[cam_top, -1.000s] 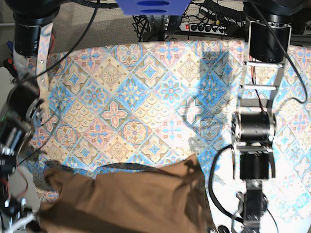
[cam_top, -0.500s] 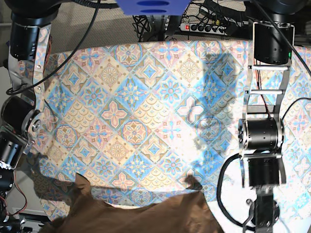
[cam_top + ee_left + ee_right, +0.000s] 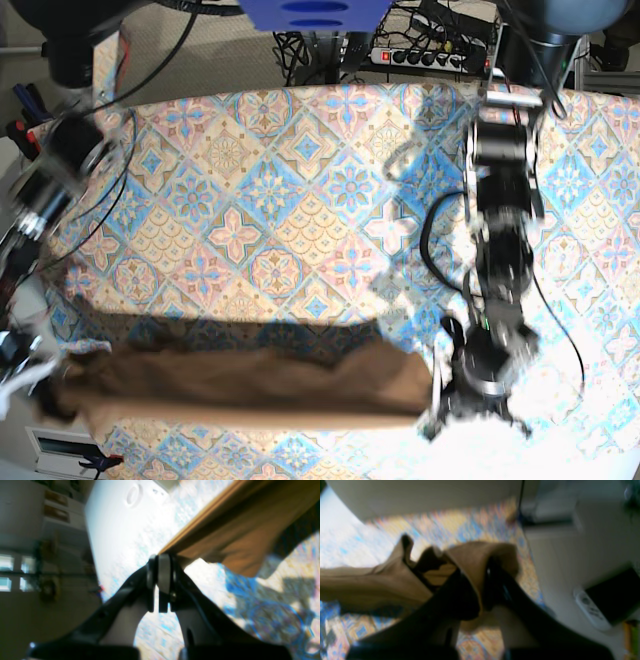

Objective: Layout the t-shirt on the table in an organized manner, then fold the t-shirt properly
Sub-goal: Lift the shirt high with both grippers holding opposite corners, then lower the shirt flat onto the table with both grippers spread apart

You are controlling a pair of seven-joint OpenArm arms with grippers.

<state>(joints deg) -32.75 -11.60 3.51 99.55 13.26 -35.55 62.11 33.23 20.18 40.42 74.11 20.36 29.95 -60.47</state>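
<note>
Stretched taut, soft tan t-shirt (image 3: pixel 240 390) spans tiled table (image 3: pixel 300 200).

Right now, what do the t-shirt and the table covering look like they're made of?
The t-shirt: soft matte tan-brown fabric, likely cotton knit; it sags and creases while stretched between the left gripper and the right gripper. The table covering: seemingly printed cloth with pastel tile pattern, flat with no gloss; the exact fibre can't be told.

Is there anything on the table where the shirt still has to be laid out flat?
Nothing visible. The t-shirt hangs stretched between the left pincer and right pincer, both shut on it, and the table beyond it shows only its patterned cloth.
</note>
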